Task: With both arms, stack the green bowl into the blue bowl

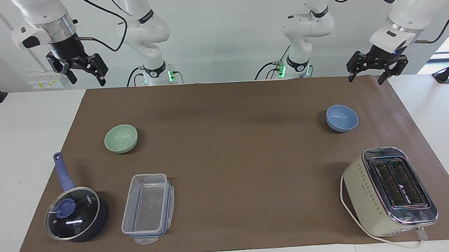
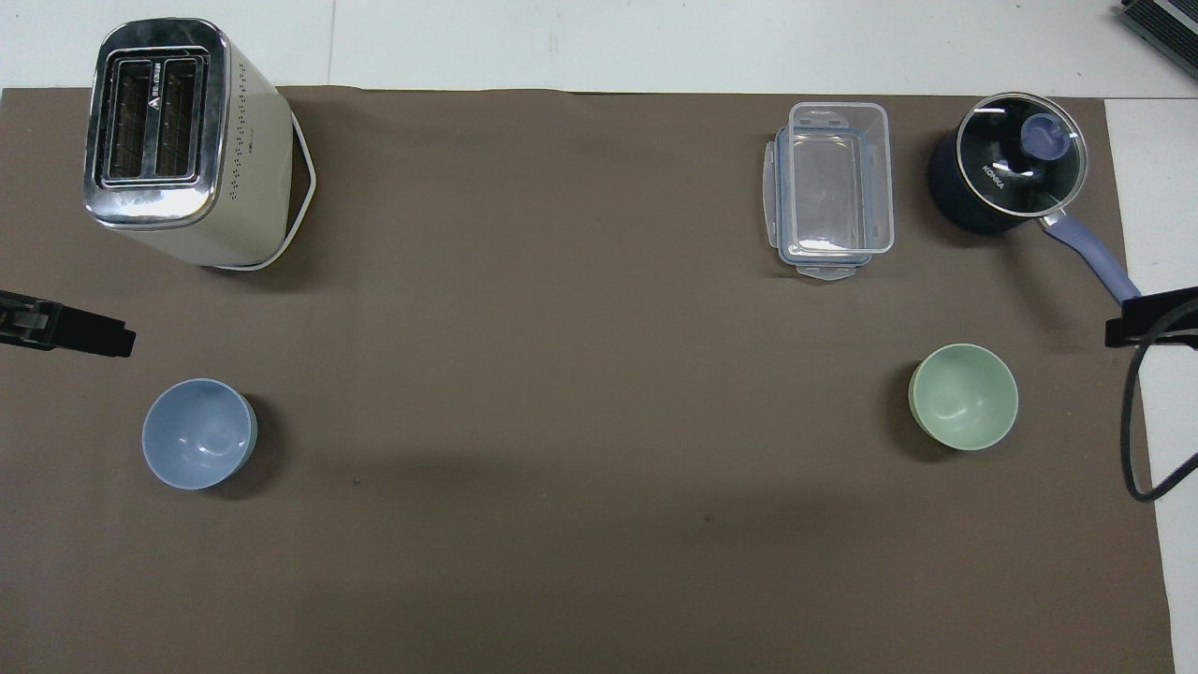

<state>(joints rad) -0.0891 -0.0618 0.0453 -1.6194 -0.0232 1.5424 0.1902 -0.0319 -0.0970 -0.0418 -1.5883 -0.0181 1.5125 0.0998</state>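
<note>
The green bowl [image 1: 121, 138] is sitting upright, well apart from the blue bowl [image 1: 341, 118], toward the right arm's end. The right gripper [image 1: 78, 70] and left gripper [image 1: 375, 69] are hanging spread and empty, probably waiting to begin.

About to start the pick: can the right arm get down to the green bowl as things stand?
Probably yes. The right pincer hangs open, and the green bowl stands alone with nothing on it; the saucepan sits apart.
</note>
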